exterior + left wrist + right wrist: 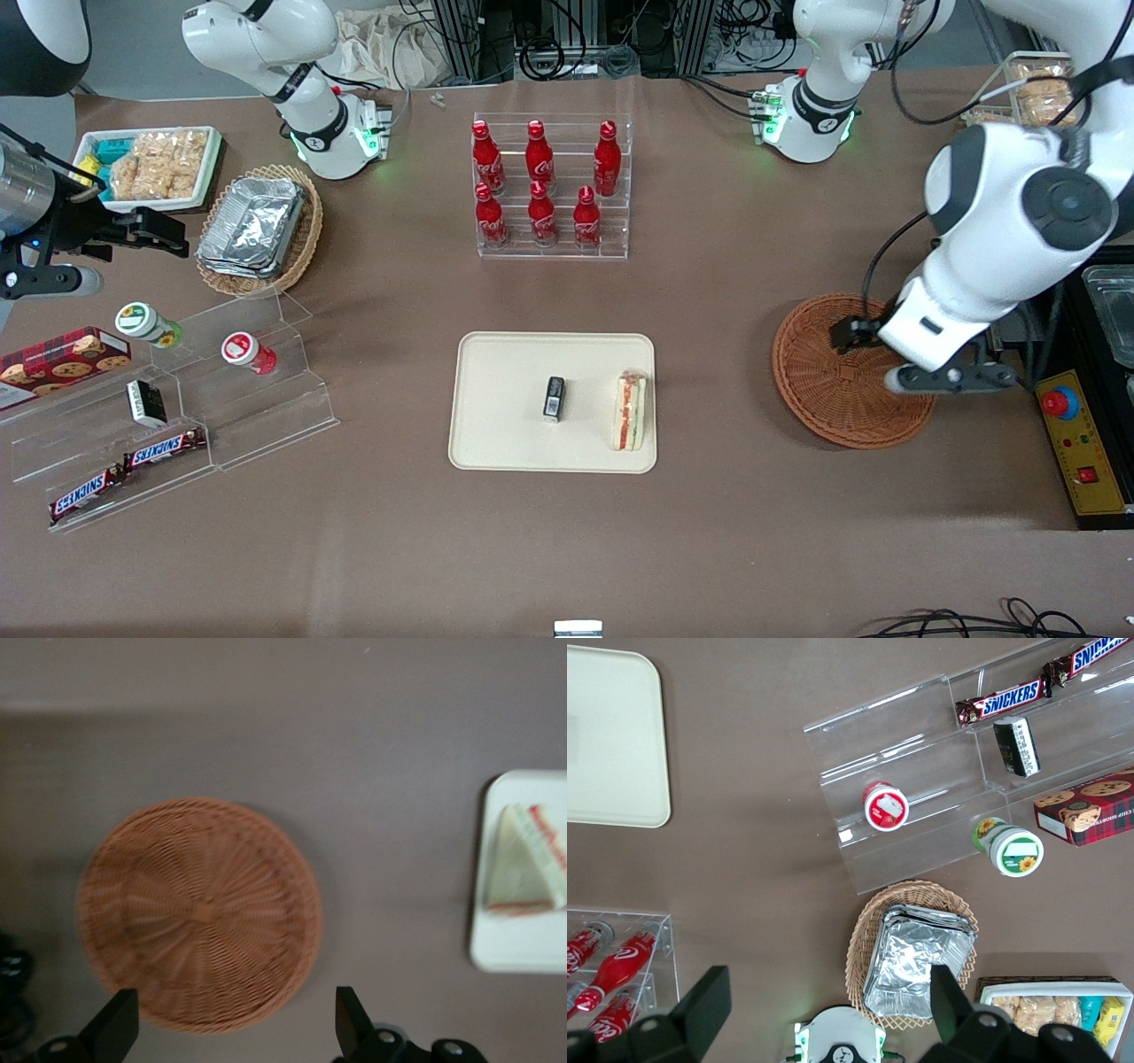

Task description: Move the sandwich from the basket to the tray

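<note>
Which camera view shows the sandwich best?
The front view: the sandwich lies whole on the tray, beside a black box, filling visible. The left wrist view shows it blurred at the frame edge. The right wrist view shows only a bare tray corner. The gripper hangs open above the empty basket.
</note>
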Robot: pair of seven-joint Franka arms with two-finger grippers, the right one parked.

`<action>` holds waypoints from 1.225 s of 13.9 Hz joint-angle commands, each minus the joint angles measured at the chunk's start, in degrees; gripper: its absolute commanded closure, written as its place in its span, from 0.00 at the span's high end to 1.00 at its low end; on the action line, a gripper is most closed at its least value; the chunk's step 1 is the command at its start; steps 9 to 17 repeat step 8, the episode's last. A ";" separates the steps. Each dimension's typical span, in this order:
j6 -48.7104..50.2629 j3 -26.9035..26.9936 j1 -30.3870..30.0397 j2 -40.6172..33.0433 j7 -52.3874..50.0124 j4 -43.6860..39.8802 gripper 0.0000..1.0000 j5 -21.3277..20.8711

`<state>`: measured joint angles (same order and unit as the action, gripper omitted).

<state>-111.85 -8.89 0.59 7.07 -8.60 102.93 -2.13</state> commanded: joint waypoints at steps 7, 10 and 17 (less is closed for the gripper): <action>14.46 1.68 -0.07 5.40 4.29 -14.84 1.00 -0.16; 14.55 1.68 -0.07 5.93 4.11 -15.82 1.00 -0.07; 14.55 1.68 -0.07 5.93 4.11 -15.82 1.00 -0.07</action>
